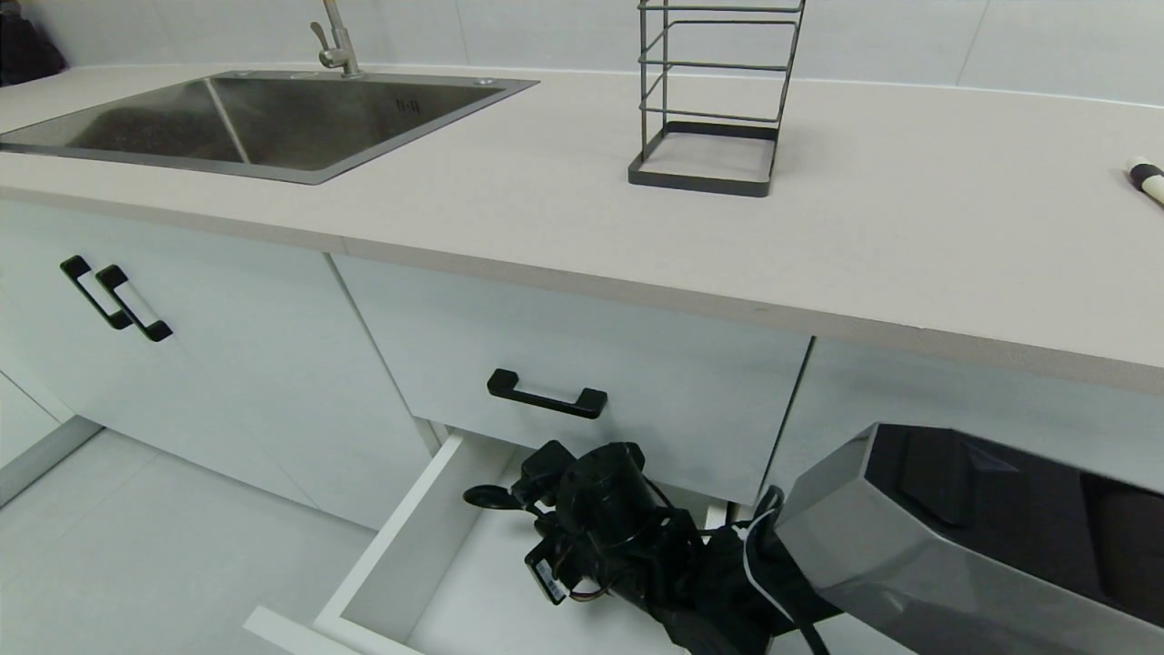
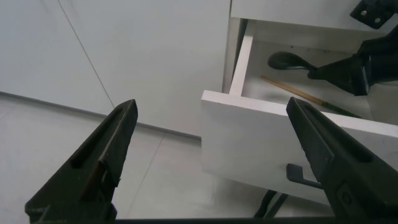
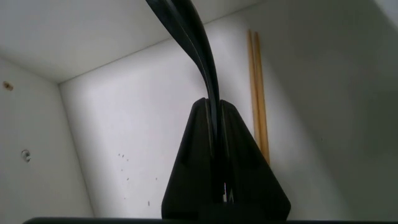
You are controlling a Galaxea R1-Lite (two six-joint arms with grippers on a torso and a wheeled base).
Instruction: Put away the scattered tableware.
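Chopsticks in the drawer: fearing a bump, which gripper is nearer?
Right. The right gripper, shut on the spoon, is over the drawer near the chopsticks; the left gripper, open, is outside its front.

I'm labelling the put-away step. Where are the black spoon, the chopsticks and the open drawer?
black spoon [image 2: 289,60]: left wrist view, on its bowl.
chopsticks [image 3: 258,87]: right wrist view, mid-length of the pair.
open drawer [image 2: 261,137]: left wrist view, on its white front panel.

My right arm extends low, right fingers closed on a spoon. My left fingers stand wide apart.
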